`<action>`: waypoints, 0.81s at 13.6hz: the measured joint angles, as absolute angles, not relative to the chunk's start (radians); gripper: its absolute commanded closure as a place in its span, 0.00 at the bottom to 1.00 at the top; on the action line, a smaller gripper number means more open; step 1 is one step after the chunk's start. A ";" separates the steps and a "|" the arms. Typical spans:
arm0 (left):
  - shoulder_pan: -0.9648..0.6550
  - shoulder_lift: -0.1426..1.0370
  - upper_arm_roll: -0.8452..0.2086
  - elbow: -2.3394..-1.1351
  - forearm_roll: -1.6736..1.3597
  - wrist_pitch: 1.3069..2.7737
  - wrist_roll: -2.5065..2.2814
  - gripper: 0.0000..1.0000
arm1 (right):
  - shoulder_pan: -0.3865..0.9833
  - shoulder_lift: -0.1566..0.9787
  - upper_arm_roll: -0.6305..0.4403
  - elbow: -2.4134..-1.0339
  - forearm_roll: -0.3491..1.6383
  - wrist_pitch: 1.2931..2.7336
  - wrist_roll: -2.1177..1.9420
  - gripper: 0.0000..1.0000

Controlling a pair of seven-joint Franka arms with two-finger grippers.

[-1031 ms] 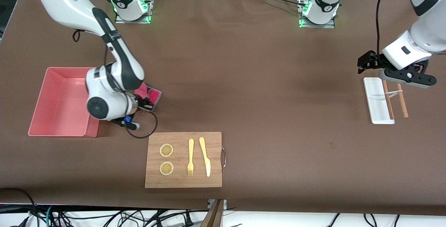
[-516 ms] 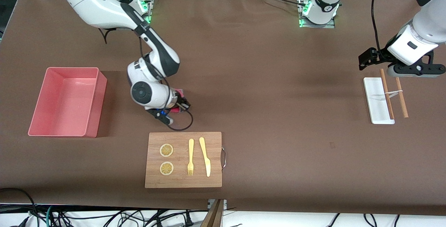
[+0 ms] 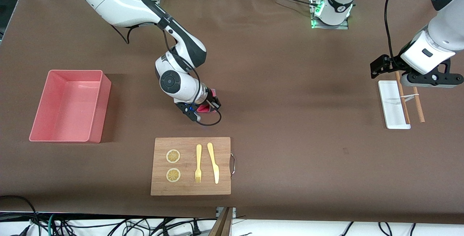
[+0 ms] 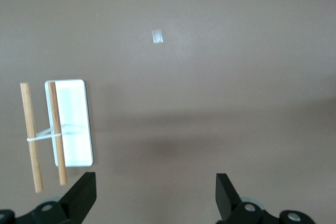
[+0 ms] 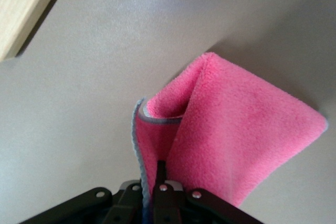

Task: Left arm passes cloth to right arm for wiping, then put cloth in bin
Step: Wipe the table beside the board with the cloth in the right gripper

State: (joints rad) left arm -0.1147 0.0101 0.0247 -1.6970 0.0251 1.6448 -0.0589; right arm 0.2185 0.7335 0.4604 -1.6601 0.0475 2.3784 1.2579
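Observation:
The crimson-pink cloth [image 3: 204,109] is pinched in my right gripper [image 3: 211,104], which is shut on it and holds it hanging over the brown table, a little farther from the front camera than the cutting board. In the right wrist view the cloth [image 5: 236,135] hangs folded from the shut right gripper [image 5: 157,174], its grey edge showing. The pink bin [image 3: 36,120] stands at the right arm's end of the table, apart from the cloth. My left gripper [image 3: 431,81] waits open over the white tray, and the left wrist view shows nothing in the left gripper [image 4: 155,198].
A wooden cutting board [image 3: 224,149] with two lemon slices, a fork and a knife lies near the front edge. At the left arm's end of the table lies a white tray [image 3: 389,102], also seen as the tray [image 4: 73,124], with two wooden sticks [image 3: 418,103] tied together.
My right gripper has carried the cloth over the table from beside the bin toward the left arm's end. The left gripper has shifted only slightly above the tray.

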 measured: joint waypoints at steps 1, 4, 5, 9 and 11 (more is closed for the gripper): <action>-0.118 0.006 0.028 -1.691 0.025 1.606 -0.059 0.00 | 0.215 0.735 0.454 -1.660 0.044 2.363 1.239 1.00; -0.118 -0.002 0.037 -1.689 0.025 1.567 -0.059 0.00 | 0.190 0.735 0.387 -1.653 0.040 2.259 1.100 1.00; -0.118 0.000 0.039 -1.690 0.021 1.567 -0.060 0.00 | 0.177 0.734 0.359 -1.645 0.039 2.221 1.041 1.00; -0.120 0.012 0.039 -1.646 0.007 1.580 -0.063 0.00 | 0.126 0.692 0.258 -1.627 0.038 2.056 0.794 1.00; -0.120 0.015 0.039 -1.621 0.006 1.580 -0.063 0.00 | 0.114 0.663 0.206 -1.627 0.038 1.987 0.686 1.00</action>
